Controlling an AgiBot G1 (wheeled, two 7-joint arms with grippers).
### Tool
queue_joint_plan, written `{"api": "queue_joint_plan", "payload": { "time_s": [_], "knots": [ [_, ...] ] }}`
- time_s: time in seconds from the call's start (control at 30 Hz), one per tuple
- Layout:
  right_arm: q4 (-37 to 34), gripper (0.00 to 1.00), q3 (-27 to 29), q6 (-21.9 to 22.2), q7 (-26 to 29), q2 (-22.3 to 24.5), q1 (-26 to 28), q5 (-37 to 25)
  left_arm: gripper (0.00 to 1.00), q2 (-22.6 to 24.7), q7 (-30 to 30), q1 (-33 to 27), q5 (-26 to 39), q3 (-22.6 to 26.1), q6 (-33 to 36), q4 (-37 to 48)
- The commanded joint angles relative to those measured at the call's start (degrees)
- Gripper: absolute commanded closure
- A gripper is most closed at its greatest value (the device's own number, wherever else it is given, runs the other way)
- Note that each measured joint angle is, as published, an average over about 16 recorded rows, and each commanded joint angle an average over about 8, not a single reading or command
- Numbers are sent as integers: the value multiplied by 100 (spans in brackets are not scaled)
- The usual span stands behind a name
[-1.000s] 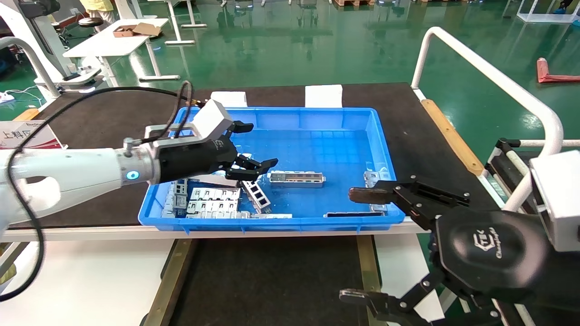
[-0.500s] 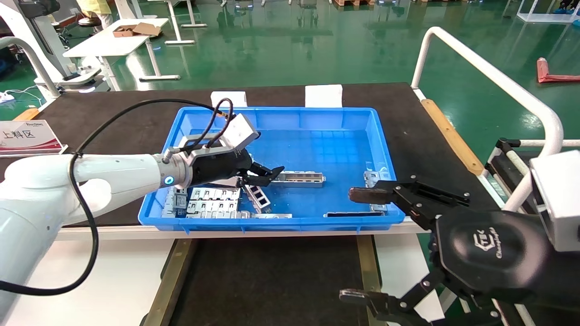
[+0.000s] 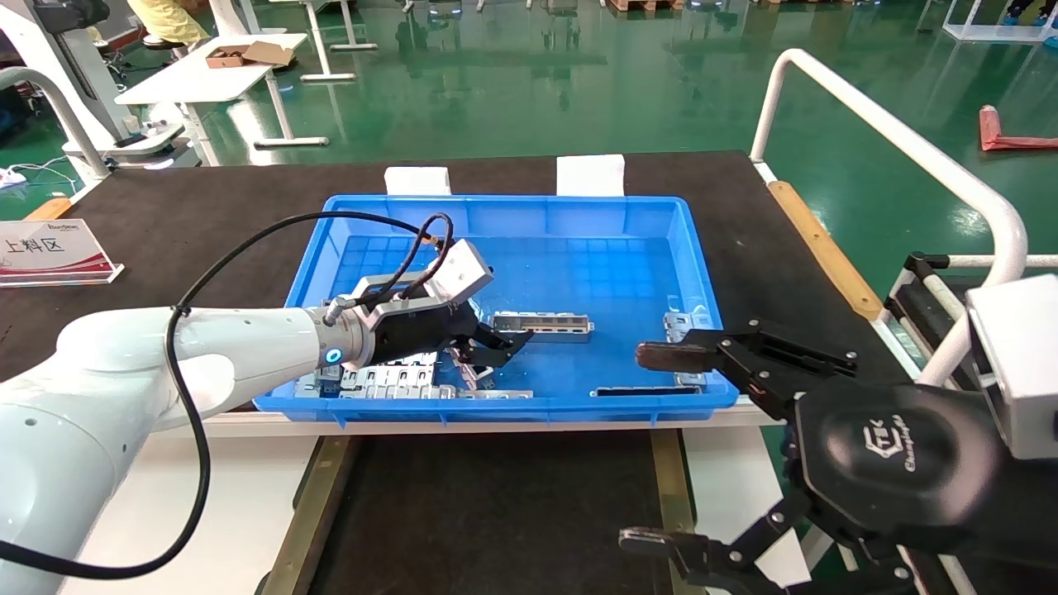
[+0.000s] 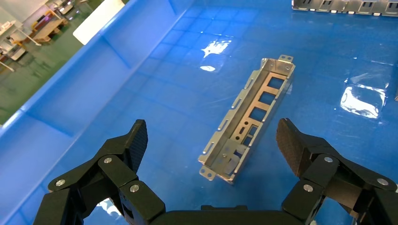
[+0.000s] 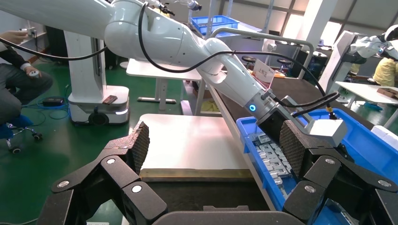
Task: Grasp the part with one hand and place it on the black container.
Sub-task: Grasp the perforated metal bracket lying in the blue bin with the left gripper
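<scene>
Glossy green factory flooring stretches behind a table (image 3: 744, 215) covered by a dark mat, on which sits a wide blue plastic crate (image 3: 694, 273). Reaching in from the 9 o'clock side of the head view, the left tool (image 3: 496, 343) hangs well above the crate, over its near-left region. Its black fingers (image 4: 135, 140) are spread wide and hold nothing. Seen from the left wrist, the slim silver-grey sheet-metal channel strip with a row of small rectangular cut-outs (image 4: 251, 115) lies flat on the blue floor between the two spread pads, apart from both, its open side up. In the head view this strip (image 3: 541, 326) lies near the crate's centre, at about 2 o'clock from the fingertips. Wider grey plates with square windows (image 3: 393, 378) are stacked along the near wall under the left wrist, and more grey pieces (image 3: 682, 324) rest by the crate's right wall. A flat matte-black tray edged by brass-coloured strips (image 3: 496, 512) lies at 6 o'clock from the crate, just in front of it and lower. At 4 o'clock in the head view the right tool (image 3: 653, 446) sits parked beyond the crate's right corner, its fingers (image 5: 141, 140) wide apart and holding nothing. A small red-and-white sign (image 3: 50, 248) stands at 9 o'clock on the mat.
</scene>
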Motion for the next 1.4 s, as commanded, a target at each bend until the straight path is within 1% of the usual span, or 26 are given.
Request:
{"api": "queue_joint_plan", "payload": {
  "time_s": [0.03,0.4,0.43,0.47,0.5,0.67,0.7,0.73,0.77,1.4],
  "knots": [
    [0,0,0,0,0,0,0,0,0,9,-42,45,-9,18,-32,-57],
    [0,0,-1,0,-1,0,0,1,0,26,-402,214,-166,224,-155,-366],
    [0,3,-1,1,-1,0,0,1,2,26,-435,221,-185,246,-166,-387],
    [0,12,-1,1,-1,1,0,1,9,26,-468,227,-204,269,-180,-407],
    [0,24,-1,1,-1,1,0,1,19,26,-500,233,-223,294,-194,-427],
    [0,87,-2,1,-1,1,0,1,82,27,-640,258,-311,424,-267,-507],
    [0,96,-2,1,-1,1,1,1,92,28,-665,264,-329,453,-279,-523],
    [0,100,-2,1,-1,1,1,1,98,28,-688,270,-346,481,-289,-538],
    [0,100,-2,1,-1,1,1,1,100,28,-711,277,-364,511,-299,-554],
    [0,100,-4,2,-2,1,1,3,100,16,-979,375,-755,1022,-485,-672]
  ]
}}
